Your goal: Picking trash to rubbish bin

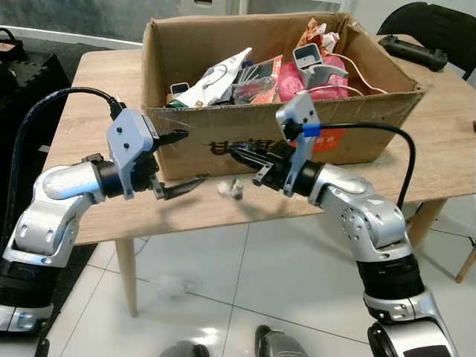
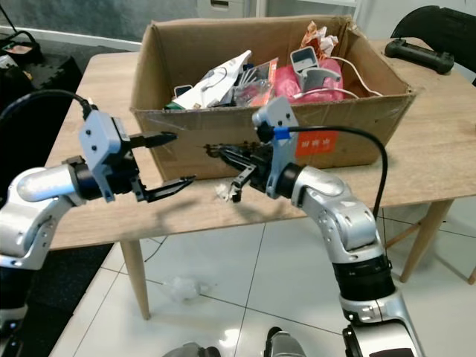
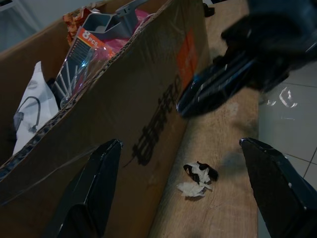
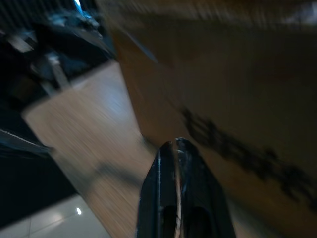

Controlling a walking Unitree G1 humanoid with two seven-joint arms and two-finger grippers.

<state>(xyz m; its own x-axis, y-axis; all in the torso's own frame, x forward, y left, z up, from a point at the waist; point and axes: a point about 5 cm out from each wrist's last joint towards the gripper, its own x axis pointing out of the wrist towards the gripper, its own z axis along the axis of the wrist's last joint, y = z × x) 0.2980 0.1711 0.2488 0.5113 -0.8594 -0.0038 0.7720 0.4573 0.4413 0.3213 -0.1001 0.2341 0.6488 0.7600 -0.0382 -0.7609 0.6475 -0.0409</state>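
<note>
Left eye view: crumpled scrap of trash point(image 1: 231, 188) at mid-frame, lying on the worktop point(image 1: 82, 97) just in front of the cardboard box point(image 1: 349, 137), between the two tools. Right tool point(image 1: 244, 160) just right of and slightly above the scrap, near it, fingers pressed together and empty. Left tool point(image 1: 181, 160) farther off to the left, fingers spread wide, holding nothing.

Right eye view: same layout at centre; scrap just below the right tool's tips.

Left wrist view: scrap at lower centre, lying apart from and ahead of the spread fingers point(image 3: 89, 193), roughly on their midline; no clear long axis, a small lump.

Right wrist view: blurred; closed fingers point(image 4: 178, 198) at the bottom, box wall beside them.

Judgement: right arm nearer, but clenched; left arm open and aligned.
</note>
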